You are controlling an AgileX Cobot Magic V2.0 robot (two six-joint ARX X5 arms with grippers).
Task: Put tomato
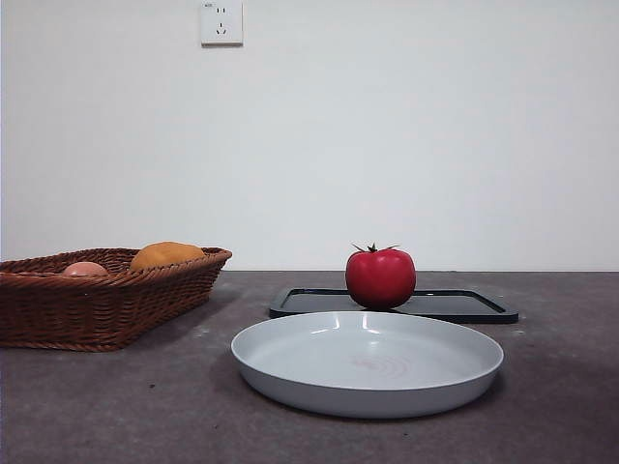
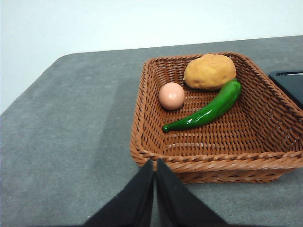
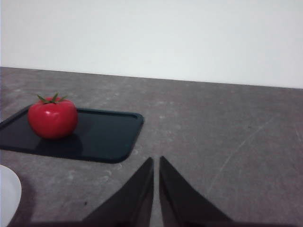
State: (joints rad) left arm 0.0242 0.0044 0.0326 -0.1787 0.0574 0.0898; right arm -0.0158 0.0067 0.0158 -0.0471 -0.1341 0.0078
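Wicker basket point(image 1: 97, 309), grey plate point(image 1: 368, 387), black tray point(image 1: 464, 307)

A plain white wall point(image 1: 406, 135) with 1 white power socket point(image 1: 221, 22) stands behind the grey table point(image 1: 116, 406).

You had a grey, faintly speckled table point(image 1: 116, 406) carrying three things directly. A brown wicker basket point(image 1: 58, 309) sat at the left of the front view. A pale grey round plate point(image 1: 290, 372) lay nearest the front camera, near the middle. Just behind it lay a flat black tray point(image 1: 464, 305). Basket and tray stood apart from each other.
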